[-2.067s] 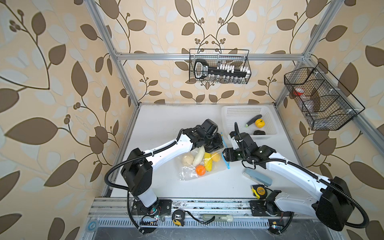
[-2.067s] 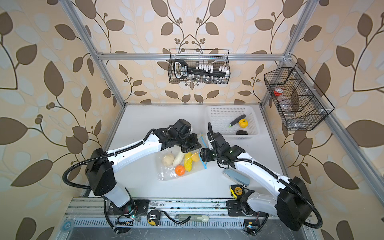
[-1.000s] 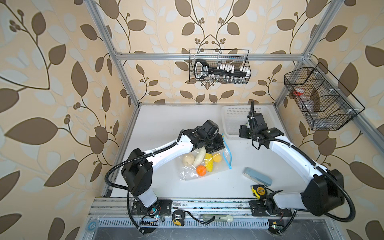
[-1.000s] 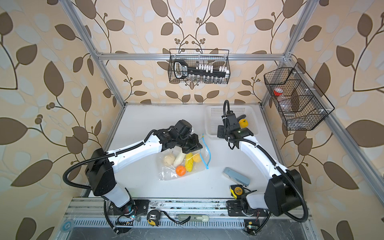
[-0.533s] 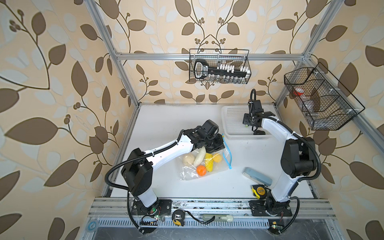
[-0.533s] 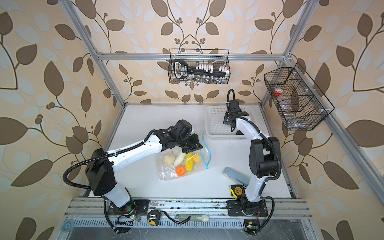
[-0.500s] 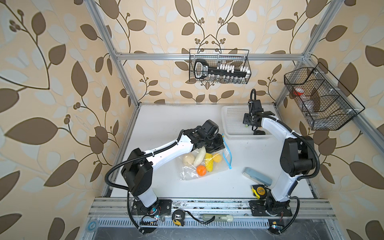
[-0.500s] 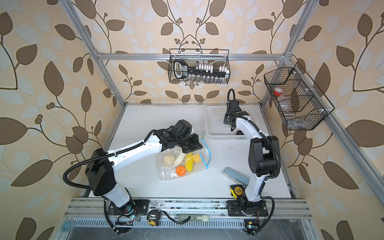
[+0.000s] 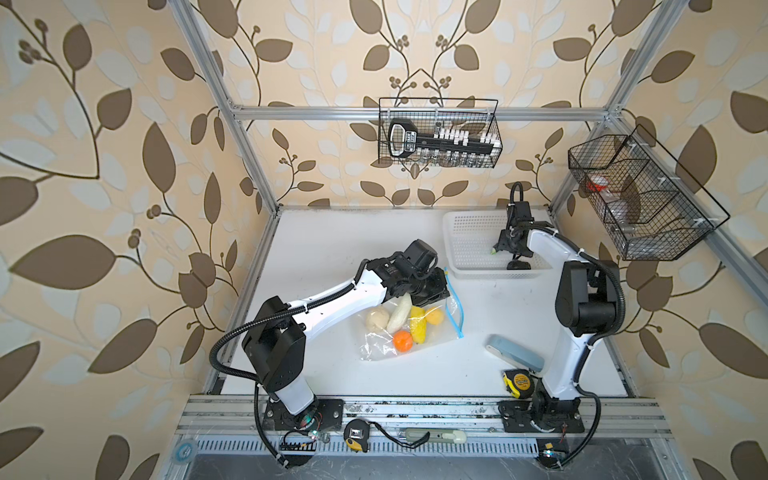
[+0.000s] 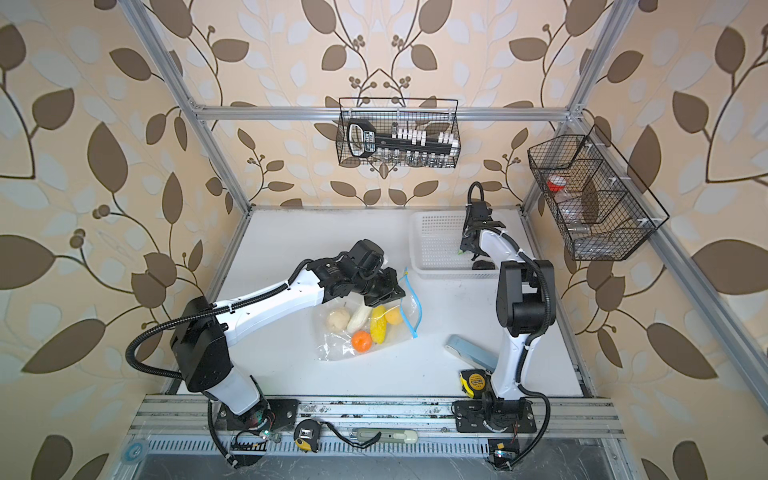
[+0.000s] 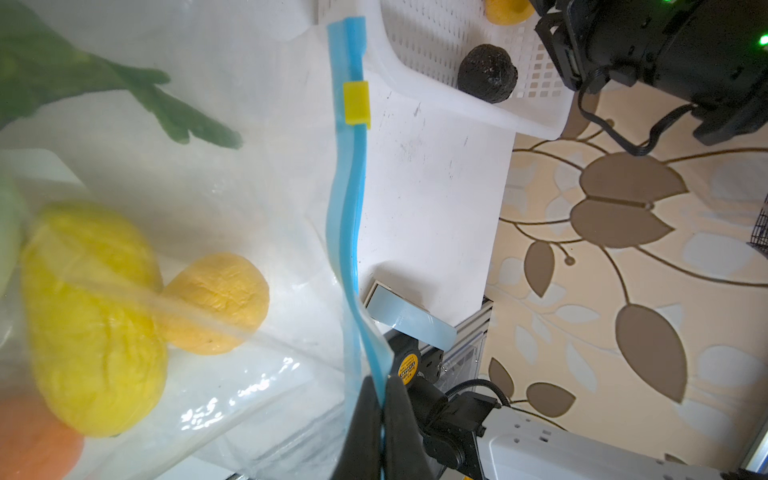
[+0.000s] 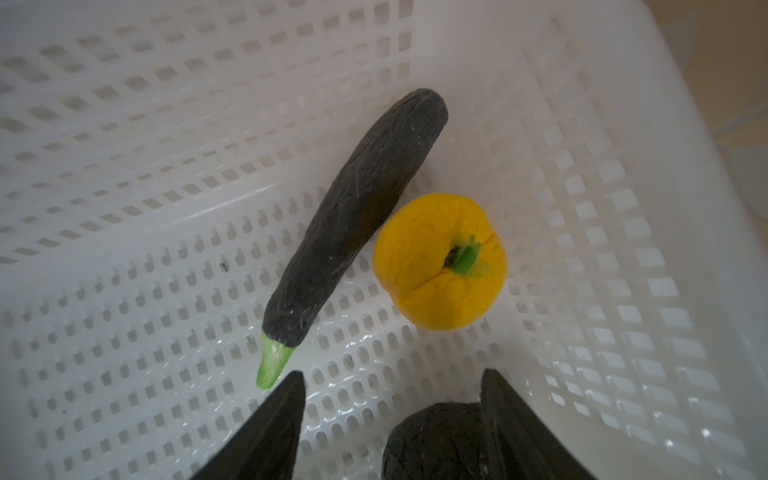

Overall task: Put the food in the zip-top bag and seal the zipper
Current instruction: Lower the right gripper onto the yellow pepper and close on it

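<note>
Tape measure (image 9: 518,383) and case (image 9: 514,353) are lying at the white worktop's (image 9: 332,249) near edge. Mid-worktop, left hand (image 11: 380,399) is pinching the zipper (image 11: 347,216) tight, bag (image 9: 376,353) holding food (image 9: 402,340). Farther, right hand (image 12: 392,374) is hovering agape over basket (image 9: 469,232). Leaf-papered walls (image 9: 332,54) are enclosing all.

A white basket (image 9: 467,239) stood at the far right corner of the table (image 9: 332,249). Nearer, a blue case (image 9: 513,353) lay just beside a yellow tape measure (image 9: 518,383). A wire rack (image 9: 440,133) hung on the back wall, a second rack (image 9: 640,199) on the right.
</note>
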`<state>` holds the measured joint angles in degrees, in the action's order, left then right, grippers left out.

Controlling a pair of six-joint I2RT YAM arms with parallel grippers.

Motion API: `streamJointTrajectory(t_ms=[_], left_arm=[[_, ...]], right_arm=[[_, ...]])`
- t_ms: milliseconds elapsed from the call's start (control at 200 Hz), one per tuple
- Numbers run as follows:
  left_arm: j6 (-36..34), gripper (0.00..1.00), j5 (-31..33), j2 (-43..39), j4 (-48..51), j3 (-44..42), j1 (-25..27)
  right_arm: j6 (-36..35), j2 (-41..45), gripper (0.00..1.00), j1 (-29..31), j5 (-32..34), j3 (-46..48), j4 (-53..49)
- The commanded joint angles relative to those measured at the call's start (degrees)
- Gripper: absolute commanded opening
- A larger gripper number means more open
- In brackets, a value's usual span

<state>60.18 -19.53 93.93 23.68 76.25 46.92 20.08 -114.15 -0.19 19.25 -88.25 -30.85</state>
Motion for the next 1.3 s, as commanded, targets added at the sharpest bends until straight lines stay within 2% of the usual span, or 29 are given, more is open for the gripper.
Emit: streamJointTrajectory(t_ms=[0,225,630,1010,1295], left_arm=[[-0.6,0.00,-0.6,-2.2,-2.1,-0.5,0.3],[-0.6,0.00,-0.8,-1.4,-1.9,0.3,0.3],[-0.4,0.00,-1.1,-0.1,-2.4,1.1,0.3],[-0.5,0.00,-1.0,0.5,-2.2,1.4,0.2],[-0.4,0.00,-1.2,1.3,-2.4,1.7,0.2]], right_arm=[[0.0,-1.5,0.68,-1.8,0.9,-2.4,-1.4],[0.5,-2.6,0.69,-4.6,-2.1,-3.0,-0.3],[-0.4,-7.3,0.73,-6.1,-6.7,-7.1,-0.4],[-0.8,-13.4,0.73,-6.9,-8.8,-14.5,-3.1],[-0.4,-14.5,0.72,-7.0,-10.9,-14.6,-3.1]])
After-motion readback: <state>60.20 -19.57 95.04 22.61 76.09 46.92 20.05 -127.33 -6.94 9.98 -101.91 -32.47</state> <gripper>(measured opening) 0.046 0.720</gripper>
